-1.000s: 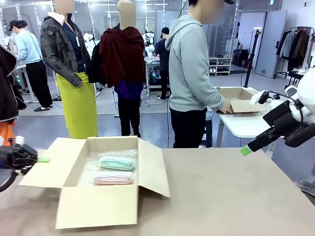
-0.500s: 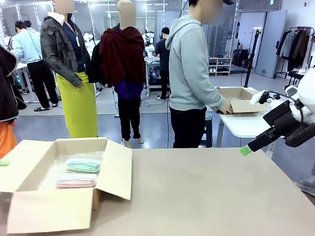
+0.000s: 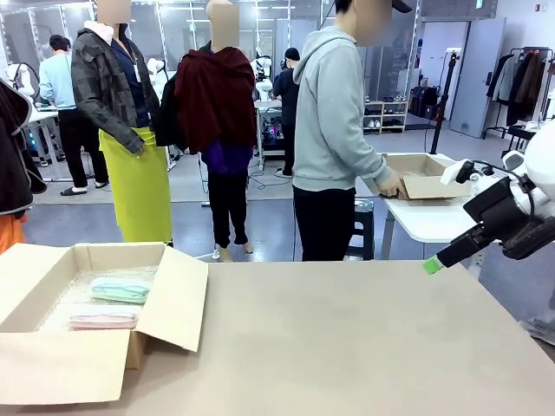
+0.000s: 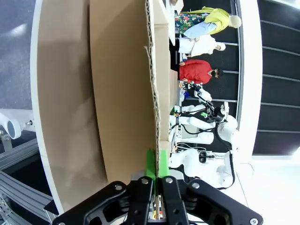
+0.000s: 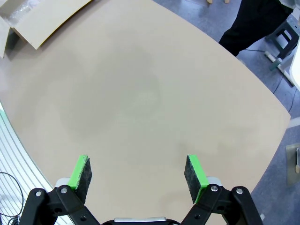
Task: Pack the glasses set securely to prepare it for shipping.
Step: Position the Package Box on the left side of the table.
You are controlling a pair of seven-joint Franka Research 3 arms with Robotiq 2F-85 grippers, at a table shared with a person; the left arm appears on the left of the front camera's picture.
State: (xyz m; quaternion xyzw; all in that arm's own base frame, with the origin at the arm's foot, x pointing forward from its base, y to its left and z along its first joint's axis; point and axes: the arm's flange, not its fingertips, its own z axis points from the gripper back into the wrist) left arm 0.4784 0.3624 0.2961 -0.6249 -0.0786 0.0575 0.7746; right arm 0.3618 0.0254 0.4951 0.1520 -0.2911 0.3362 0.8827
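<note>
The glasses set lies inside an open brown cardboard box (image 3: 61,368) at the table's left end. The mint green case (image 3: 121,289) sits farther back and the pink case (image 3: 104,320) nearer, both on clear wrap. In the left wrist view my left gripper (image 4: 154,163) is shut on the edge of one box flap (image 4: 126,84), its green pads pinching the cardboard. My right gripper (image 3: 431,265) hangs at the table's right edge, far from the box. It stands open over bare tabletop (image 5: 138,172) with nothing between its fingers.
A person in a grey hoodie (image 3: 334,113) stands beyond the far edge, hands at another cardboard box (image 3: 421,173) on a white side table (image 3: 434,221). The tan tabletop (image 3: 364,338) lies bare between the box and my right gripper. A corner of the box flap (image 5: 42,18) shows top left.
The box with both cases has slid left along the table, with the left gripper holding its flap and passing out of the front view. The right arm has stayed still.
</note>
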